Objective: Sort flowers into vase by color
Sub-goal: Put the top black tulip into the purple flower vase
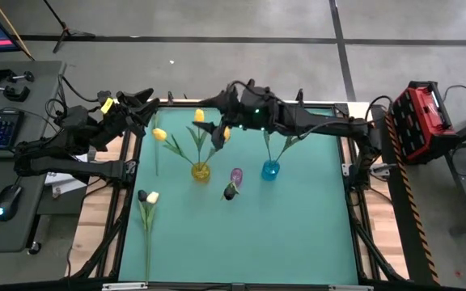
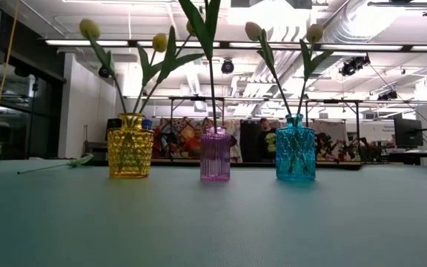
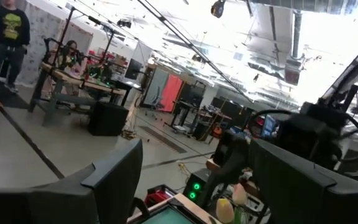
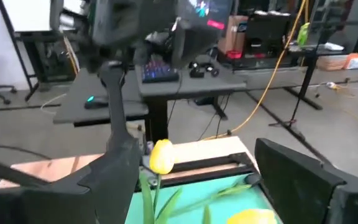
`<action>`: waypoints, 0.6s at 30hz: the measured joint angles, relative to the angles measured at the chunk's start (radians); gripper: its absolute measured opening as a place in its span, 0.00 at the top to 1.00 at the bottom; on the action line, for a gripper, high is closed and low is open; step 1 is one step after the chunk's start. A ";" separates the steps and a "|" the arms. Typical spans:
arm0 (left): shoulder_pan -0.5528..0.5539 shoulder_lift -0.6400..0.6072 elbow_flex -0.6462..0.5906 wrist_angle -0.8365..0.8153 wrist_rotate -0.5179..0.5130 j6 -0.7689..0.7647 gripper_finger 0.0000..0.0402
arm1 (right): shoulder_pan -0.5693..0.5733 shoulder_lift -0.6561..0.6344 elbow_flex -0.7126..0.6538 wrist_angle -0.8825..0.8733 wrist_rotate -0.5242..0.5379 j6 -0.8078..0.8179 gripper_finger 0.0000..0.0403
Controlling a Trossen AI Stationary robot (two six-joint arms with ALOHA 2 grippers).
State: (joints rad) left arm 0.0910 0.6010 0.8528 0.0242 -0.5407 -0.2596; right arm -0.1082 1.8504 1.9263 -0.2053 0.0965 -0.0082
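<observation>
Standing in a row mid-desk (image 1: 298, 242): yellow vase (image 1: 201, 171) with yellow flowers (image 1: 199, 115), purple vase (image 1: 235, 175), blue vase (image 1: 271, 170) holding 2 stems. Lay loose toward 8 o'clock: 2 more flowers (image 1: 147, 197), dark and pale. Hung at 12 o'clock over the yellow blooms, right gripper (image 1: 223, 105), jaws wide apart, empty. Waited at 10 o'clock by the desk edge, left gripper (image 1: 140, 103), jaws equally spread, nothing held.
</observation>
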 joint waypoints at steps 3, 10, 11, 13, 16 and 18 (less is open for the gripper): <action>0.000 0.000 0.000 -0.005 0.018 -0.016 0.29 | -0.018 -0.029 0.000 -0.002 0.001 0.000 0.24; 0.000 0.000 0.000 -0.140 0.130 -0.141 0.29 | -0.074 -0.132 0.000 -0.046 0.004 0.000 0.24; 0.000 0.001 0.000 -0.167 0.137 -0.156 0.29 | -0.082 -0.148 0.000 -0.063 0.009 0.000 0.24; 0.000 0.008 0.000 -0.208 0.133 -0.180 0.29 | -0.098 -0.178 0.000 -0.099 0.021 -0.012 0.24; 0.001 0.016 0.002 -0.253 0.071 -0.234 0.29 | -0.113 -0.224 0.000 -0.158 0.063 -0.020 0.24; 0.014 0.036 0.034 -0.329 0.008 -0.264 0.29 | -0.122 -0.253 0.000 -0.189 0.084 -0.022 0.24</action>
State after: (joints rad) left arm 0.1047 0.6368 0.8870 -0.3044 -0.5323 -0.5239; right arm -0.2301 1.5971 1.9263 -0.3939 0.1805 -0.0299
